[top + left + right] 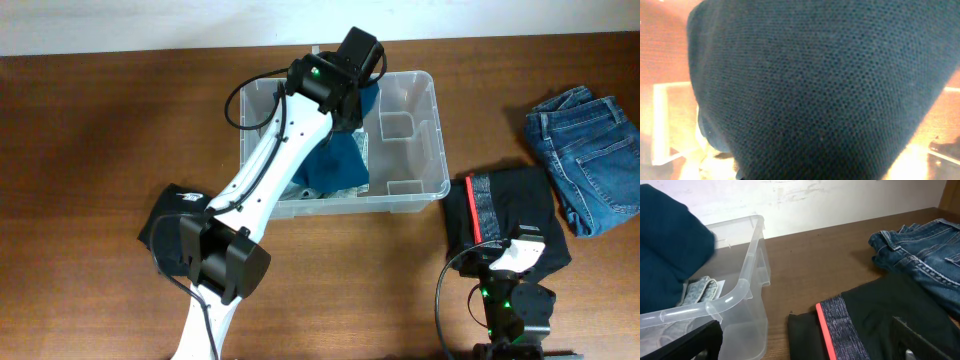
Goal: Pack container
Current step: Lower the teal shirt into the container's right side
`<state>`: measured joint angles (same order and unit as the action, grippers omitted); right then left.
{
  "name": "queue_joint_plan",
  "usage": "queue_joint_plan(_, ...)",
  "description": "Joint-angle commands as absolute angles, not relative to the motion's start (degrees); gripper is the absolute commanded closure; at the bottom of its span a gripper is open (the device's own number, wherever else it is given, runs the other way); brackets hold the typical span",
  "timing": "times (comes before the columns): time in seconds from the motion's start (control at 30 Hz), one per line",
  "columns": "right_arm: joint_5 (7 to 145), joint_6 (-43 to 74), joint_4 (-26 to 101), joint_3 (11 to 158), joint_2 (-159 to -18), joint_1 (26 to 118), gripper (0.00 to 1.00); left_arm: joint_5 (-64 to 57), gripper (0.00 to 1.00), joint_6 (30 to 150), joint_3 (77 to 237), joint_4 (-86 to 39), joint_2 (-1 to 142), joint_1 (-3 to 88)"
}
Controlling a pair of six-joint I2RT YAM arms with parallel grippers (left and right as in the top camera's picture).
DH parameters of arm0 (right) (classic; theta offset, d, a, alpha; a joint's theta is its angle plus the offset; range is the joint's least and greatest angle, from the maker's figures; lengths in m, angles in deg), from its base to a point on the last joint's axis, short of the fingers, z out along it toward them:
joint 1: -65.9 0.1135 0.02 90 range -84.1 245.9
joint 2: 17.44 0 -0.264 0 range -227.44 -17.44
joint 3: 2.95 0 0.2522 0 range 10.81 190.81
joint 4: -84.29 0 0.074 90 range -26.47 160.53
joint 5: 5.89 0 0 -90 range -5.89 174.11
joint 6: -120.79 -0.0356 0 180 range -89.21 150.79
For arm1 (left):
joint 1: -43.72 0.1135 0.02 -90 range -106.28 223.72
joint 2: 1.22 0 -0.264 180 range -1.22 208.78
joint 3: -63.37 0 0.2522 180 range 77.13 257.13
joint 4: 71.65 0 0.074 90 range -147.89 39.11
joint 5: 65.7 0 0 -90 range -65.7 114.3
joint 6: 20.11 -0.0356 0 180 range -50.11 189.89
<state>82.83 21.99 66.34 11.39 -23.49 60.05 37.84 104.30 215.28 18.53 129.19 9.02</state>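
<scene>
One container (405,198): clear, rounded corners, thick rim, mid-table. My left gripper (352,105) is clamped on one teal garment (335,160) over it. My right gripper (805,350) is fully spread, empty. Outside: one banded black garment (500,210), one plain black garment (168,215), one pair of jeans (585,155).

A brown wooden table (90,150) runs up to a white wall (815,200). Folded blue jeans (585,155) lie near its right edge, a back pocket facing up. Just beside them, toward the front, a black garment (505,215) lies flat, its waistband (840,330) patterned grey with a red stripe; I can't tell whether the two touch. Well apart on the left lies a crumpled black cloth (172,215), partly hidden. A dark teal garment (335,160) hangs bunched toward the back.
</scene>
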Motion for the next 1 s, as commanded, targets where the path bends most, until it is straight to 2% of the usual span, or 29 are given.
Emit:
queue_joint_plan(0.0,83.3,22.2,66.0,11.1,-23.1,60.4,0.01,37.0,1.0,105.0,215.0,17.1,128.6,8.8)
queue_joint_plan(0.7,83.3,22.2,66.0,11.1,-23.1,60.4,0.01,31.9,1.0,105.3,215.0,8.0,134.0,2.6)
queue_joint_plan(0.97,83.3,22.2,66.0,11.1,-23.1,60.4,0.01,23.5,0.96,105.3,215.0,5.7,140.6,2.6)
